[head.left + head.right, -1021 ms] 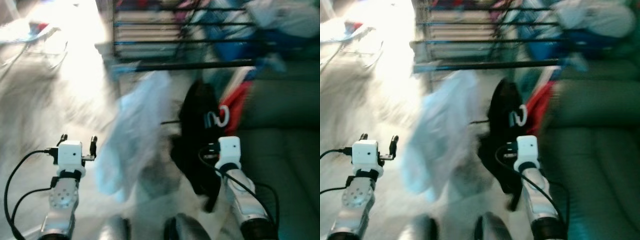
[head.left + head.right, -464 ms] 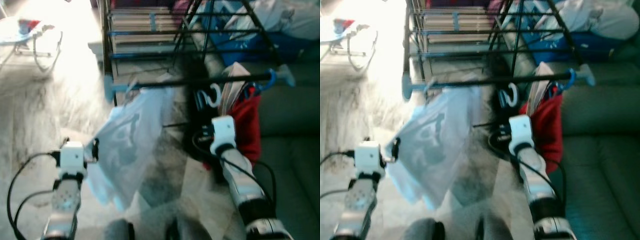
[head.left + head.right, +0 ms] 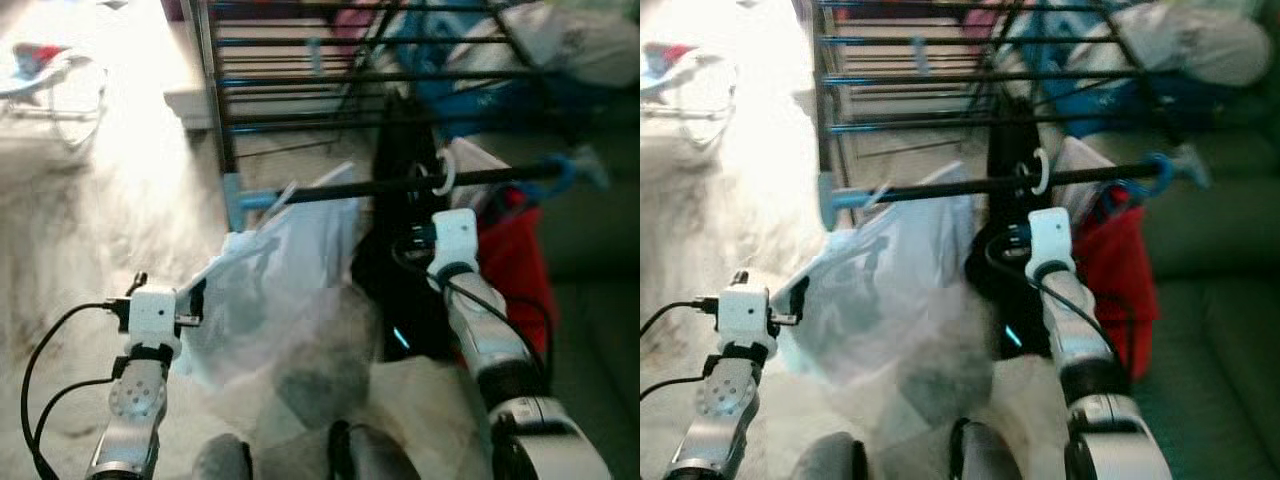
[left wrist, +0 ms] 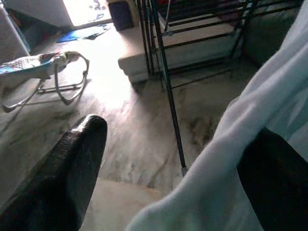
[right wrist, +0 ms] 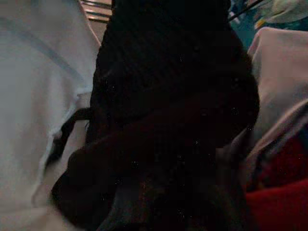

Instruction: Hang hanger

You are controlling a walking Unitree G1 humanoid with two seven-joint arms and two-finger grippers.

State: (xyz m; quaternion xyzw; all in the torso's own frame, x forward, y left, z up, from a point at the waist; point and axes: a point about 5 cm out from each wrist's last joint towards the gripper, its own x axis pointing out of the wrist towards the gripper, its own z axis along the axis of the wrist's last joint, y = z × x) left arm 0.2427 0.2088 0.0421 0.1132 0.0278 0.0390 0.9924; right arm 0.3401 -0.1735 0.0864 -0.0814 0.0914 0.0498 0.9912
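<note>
A white hanger hook [image 3: 443, 176] sits at the black rod [image 3: 330, 190] of the drying rack; I cannot tell whether it rests on it. Below the hook hangs a black garment [image 3: 395, 260]. My right gripper [image 3: 446, 206] is raised against this garment just under the hook, its fingers hidden behind the white wrist block. The right wrist view is dark with black cloth [image 5: 173, 96]. My left gripper [image 3: 167, 288] is held low at the left, open, its right finger against a pale blue shirt [image 3: 285, 285] hanging from the same rod.
A red garment [image 3: 520, 260] hangs right of the black one. More rack rails [image 3: 330, 75] stand behind. A green sofa [image 3: 600, 300] with a laundry pile [image 3: 575, 40] lies on the right. A baby bouncer [image 3: 50, 80] stands on the floor at far left.
The camera has swung and steadied. My right arm has lifted the hanger, so the white hook has risen from below the rod to the rod's level. The left arm stays low.
</note>
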